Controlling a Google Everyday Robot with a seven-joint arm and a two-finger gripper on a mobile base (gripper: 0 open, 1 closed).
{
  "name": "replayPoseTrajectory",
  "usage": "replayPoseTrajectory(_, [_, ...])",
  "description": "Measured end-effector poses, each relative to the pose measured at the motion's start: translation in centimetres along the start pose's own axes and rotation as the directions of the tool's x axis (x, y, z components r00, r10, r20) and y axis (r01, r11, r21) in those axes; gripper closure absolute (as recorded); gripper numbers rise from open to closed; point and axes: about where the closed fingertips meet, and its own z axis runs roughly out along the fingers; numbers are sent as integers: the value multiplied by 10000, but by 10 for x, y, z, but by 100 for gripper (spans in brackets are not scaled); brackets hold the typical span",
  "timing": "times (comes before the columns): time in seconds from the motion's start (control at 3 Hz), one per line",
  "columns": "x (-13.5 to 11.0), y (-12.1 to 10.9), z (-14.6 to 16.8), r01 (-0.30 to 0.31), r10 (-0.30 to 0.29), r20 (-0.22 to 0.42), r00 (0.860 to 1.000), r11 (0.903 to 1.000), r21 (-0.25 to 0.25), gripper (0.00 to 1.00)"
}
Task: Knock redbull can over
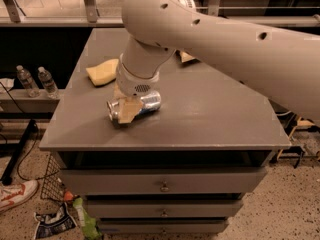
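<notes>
The redbull can, silver with blue panels, lies on its side on the grey table near the front left, its top pointing left. My gripper reaches down from the big white arm and straddles the can. One tan finger lies across the can's front and the other is behind it. The fingers look closed on the can.
A yellow sponge lies behind and left of the can. Another yellow item shows partly behind the arm. Two water bottles stand on a low shelf at the left. Drawers sit under the tabletop; a shoe lies on the floor.
</notes>
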Motion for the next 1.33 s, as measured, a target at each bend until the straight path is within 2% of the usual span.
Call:
replayPoseTrajectory(0.67, [-1,1,-1,17,-17,-11,10000,10000,-1,40])
replayPoseTrajectory(1.0, [-1,2,-2,8,-9,34,10000,10000,32,9])
replayPoseTrajectory(1.33, [2,4,-6,-72,70,186,9998,9999,145,0])
